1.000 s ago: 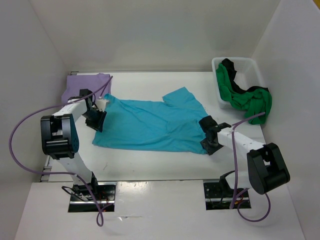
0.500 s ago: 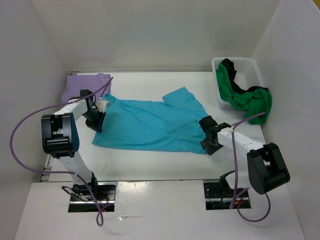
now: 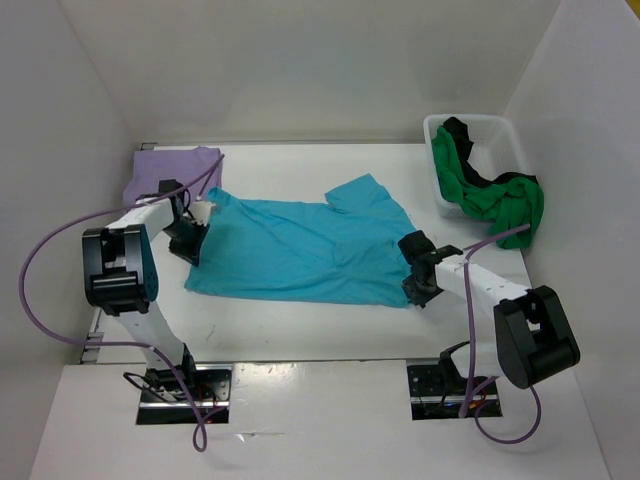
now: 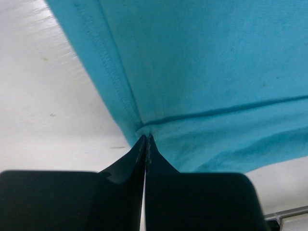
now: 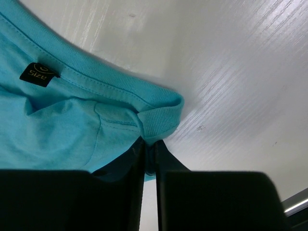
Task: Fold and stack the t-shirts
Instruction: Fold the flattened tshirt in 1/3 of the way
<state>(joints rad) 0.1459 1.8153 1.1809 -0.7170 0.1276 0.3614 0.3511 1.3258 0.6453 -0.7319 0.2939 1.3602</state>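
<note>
The turquoise shirt (image 3: 300, 250) lies 9-to-3 o'clock, left gripper (image 4: 146, 139) clamping its 9 o'clock hem, right gripper (image 5: 149, 143) its 3 o'clock collar (both pinched tight).

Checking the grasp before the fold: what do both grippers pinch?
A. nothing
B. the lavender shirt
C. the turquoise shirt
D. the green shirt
C: in the wrist views, the left gripper and the right gripper are each shut on an edge of the turquoise shirt.
</note>
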